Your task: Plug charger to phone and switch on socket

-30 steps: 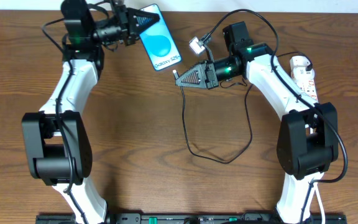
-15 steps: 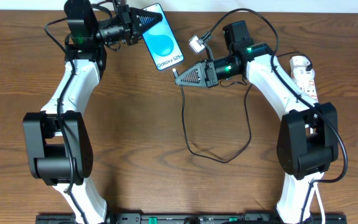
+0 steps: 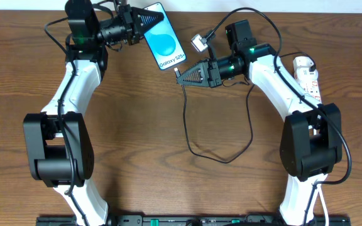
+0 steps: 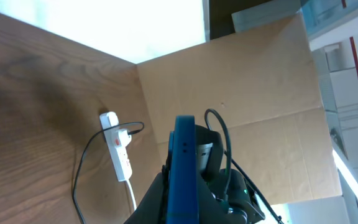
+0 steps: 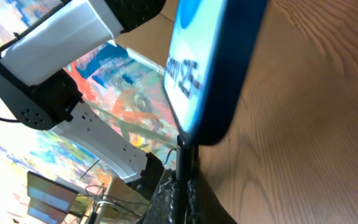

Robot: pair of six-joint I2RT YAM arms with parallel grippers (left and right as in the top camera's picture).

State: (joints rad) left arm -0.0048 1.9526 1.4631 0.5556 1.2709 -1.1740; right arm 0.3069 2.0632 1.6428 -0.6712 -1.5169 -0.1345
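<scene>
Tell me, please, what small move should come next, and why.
Probably push the right claw a touch toward the phone, along the plug's line. It grips the charger by its tip, which is still just short of the phone's bottom edge, while the left claw holds the phone up. The tip is not seated yet.
</scene>
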